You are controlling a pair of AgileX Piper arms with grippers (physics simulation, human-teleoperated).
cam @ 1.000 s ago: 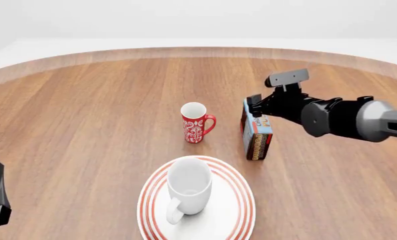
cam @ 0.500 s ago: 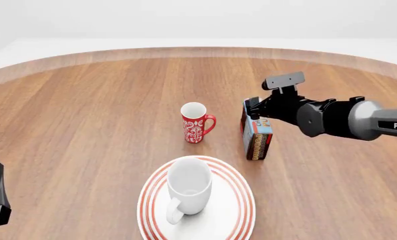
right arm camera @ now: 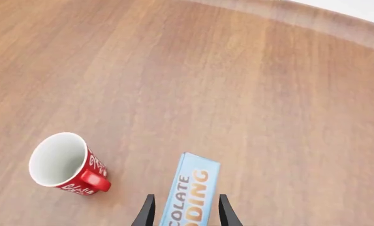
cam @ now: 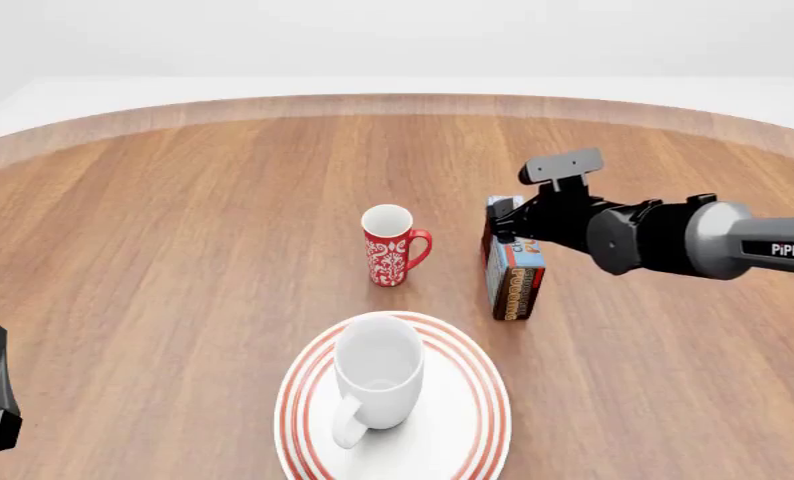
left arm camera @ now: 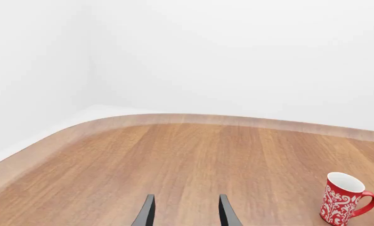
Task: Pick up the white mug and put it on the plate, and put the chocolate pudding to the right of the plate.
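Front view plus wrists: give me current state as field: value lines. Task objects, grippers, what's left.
white mug: upright on the plate, handle toward the camera
chocolate pudding: standing on the table, beyond the plate's right edge, between the right gripper's fingers
red mug: upright, beyond the plate
right gripper: fingers straddle the carton; grip cannot be confirmed
left gripper: open, holding nothing
remaining: pudding placement

Bright even light, soft faint shadows, sharp focus, no glare
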